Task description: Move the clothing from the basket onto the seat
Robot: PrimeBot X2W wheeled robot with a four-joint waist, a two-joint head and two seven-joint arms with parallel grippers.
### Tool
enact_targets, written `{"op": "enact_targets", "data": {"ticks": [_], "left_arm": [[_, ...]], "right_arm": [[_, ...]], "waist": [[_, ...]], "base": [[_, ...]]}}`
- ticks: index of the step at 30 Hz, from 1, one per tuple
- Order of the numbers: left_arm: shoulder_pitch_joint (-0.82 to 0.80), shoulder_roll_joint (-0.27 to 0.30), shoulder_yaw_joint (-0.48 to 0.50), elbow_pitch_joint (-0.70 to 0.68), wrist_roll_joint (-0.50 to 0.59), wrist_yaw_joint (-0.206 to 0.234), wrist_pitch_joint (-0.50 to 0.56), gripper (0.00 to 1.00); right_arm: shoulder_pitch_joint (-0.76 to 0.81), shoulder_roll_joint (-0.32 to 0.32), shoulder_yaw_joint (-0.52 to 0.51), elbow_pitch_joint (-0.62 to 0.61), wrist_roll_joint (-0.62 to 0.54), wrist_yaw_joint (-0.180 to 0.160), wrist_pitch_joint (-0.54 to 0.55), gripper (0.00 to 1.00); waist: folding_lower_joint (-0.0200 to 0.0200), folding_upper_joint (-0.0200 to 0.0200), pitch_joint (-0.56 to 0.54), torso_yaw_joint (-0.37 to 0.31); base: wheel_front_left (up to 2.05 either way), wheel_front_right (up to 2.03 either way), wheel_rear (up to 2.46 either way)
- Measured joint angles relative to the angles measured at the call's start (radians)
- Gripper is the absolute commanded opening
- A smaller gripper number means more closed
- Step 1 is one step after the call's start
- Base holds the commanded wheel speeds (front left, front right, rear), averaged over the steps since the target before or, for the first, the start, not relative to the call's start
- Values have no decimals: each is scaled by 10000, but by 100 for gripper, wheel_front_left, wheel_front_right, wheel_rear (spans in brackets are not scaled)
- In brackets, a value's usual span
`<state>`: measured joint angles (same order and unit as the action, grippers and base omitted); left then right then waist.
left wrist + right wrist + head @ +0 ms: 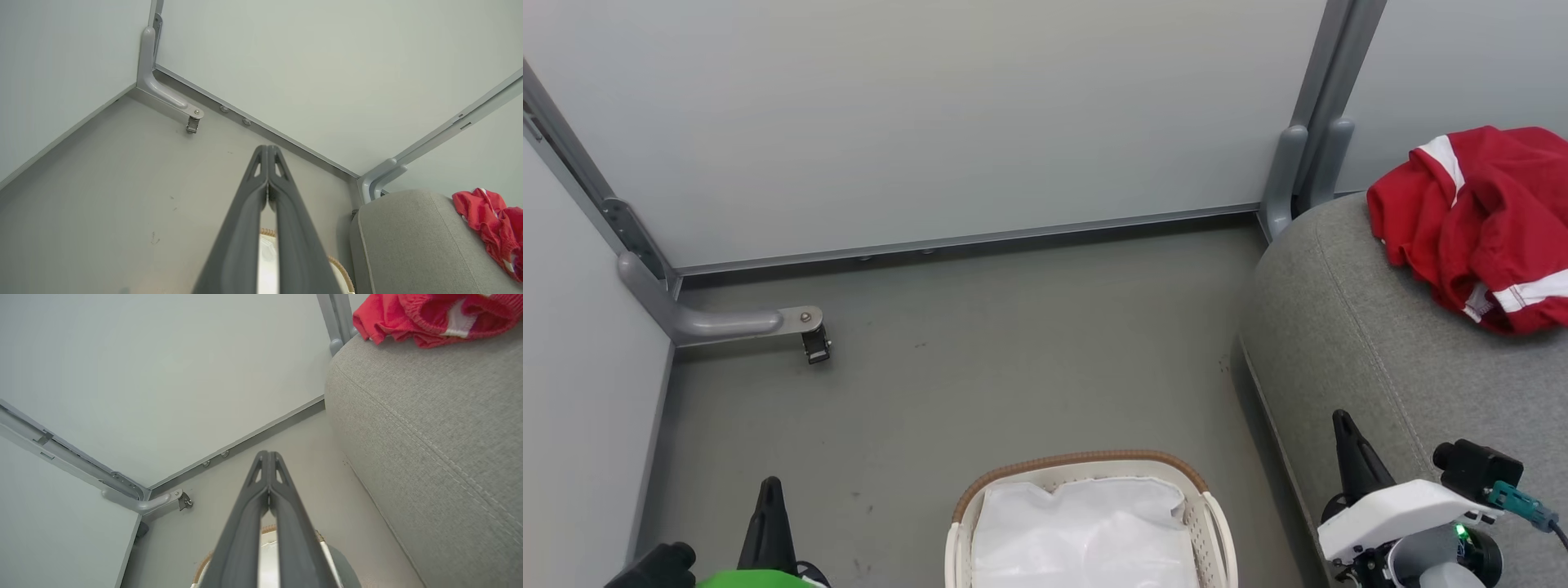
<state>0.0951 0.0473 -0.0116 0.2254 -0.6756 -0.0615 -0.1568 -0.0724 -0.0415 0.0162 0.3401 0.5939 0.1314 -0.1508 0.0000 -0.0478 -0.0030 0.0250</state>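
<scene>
The red clothing with white stripe trim lies in a heap on the grey seat at the far right. It also shows on the seat in the left wrist view, clothing, and in the right wrist view, clothing. The white basket with its brown rim stands on the floor at the bottom centre; only its white liner shows inside. My left gripper is shut and empty at the lower left, left gripper. My right gripper is shut and empty beside the seat's front, right gripper.
Pale partition walls close the space at the back and left. A grey metal bracket foot juts onto the grey floor at the left; another post stands by the seat's back corner. Open floor lies between the basket and the back wall.
</scene>
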Motion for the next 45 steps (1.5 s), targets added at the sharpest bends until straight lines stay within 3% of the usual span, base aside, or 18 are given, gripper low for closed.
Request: {"op": "enact_targets", "data": {"ticks": [45], "left_arm": [[-1186, 0, 713, -314, -5104, 182, 1473, 0]], "right_arm": [[-520, -63, -690, -213, 5595, -2, 1432, 0]], "waist": [[0, -1, 205, -112]], "base": [[0, 0, 0]]}}
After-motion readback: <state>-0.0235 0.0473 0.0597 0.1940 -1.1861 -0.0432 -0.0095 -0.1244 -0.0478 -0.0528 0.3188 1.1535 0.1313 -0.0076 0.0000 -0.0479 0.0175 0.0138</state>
